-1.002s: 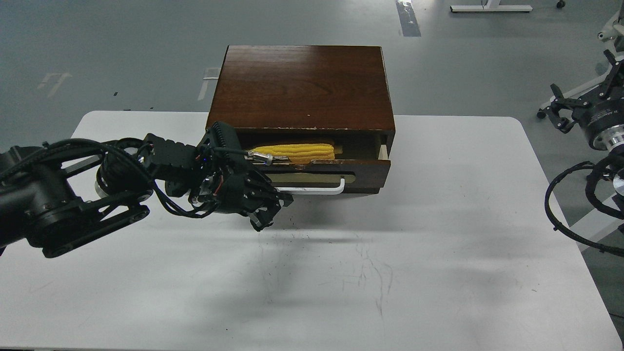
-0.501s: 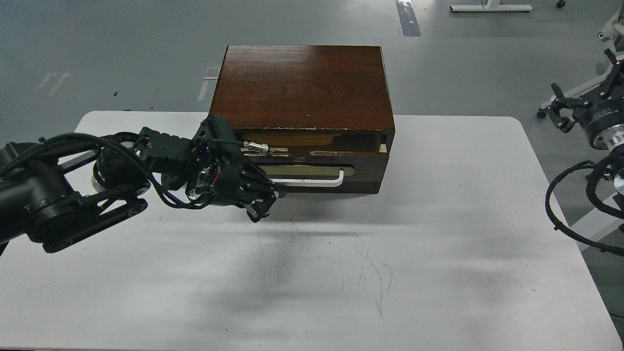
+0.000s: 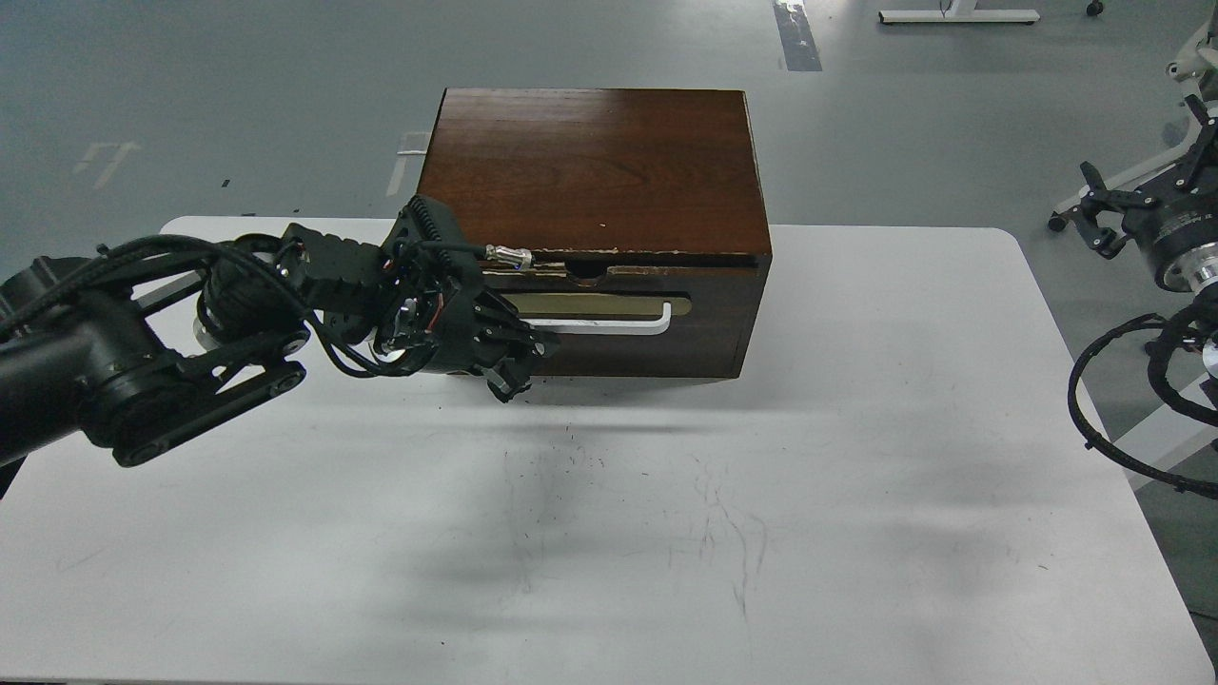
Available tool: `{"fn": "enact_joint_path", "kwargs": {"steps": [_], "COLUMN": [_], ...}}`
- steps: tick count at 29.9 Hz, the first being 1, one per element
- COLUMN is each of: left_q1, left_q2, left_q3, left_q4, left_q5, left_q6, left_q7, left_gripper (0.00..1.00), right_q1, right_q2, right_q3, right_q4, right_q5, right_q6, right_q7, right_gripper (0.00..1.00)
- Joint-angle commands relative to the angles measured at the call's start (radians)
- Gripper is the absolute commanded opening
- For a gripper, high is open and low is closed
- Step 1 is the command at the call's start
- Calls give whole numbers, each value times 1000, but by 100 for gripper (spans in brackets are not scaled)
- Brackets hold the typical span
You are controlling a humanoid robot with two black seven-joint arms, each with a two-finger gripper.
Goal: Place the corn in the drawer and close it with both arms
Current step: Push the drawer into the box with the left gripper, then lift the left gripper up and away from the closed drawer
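While the drawer sits nearly shut in the dark brown cabinet on the white table, the corn cannot be seen; the left gripper rests against the left end of the white handle, its finger spread impossible to tell; the right gripper hangs off the table's right side, fingers indistinct

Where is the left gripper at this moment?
In the head view, the left gripper is left of centre, at the left end of the drawer's white handle, well above the white table.
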Motion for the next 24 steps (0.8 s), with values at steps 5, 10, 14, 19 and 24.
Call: {"fn": "enact_joint_path", "kwargs": {"steps": [5,10,14,19,24], "left_q1": [-4,-3,-4,-6,-3], "left_q2": [-6,-8,-8,-5,0], "left_q3": [2,0,0,2,8], "left_q4": [18,29,47,26,-25], "left_q5": [0,-1,-4,-46,-63], "left_q6": [8,10,27,31,33], "left_q7": [-2,-2,-2,-8,-63], "left_gripper": [0,0,0,0,0], "right_q1": [0,0,0,-2,0], "right_q2": [0,-1,-1,-1,-3], "right_q3": [0,0,0,0,-1], "right_q4": [-1,-1,-1,-1,-3], "right_q5": [0,0,0,0,0], "right_q6": [0,0,0,0,0], "right_q7": [2,2,2,3,3], "right_gripper": [100,100,100,100,100]}}
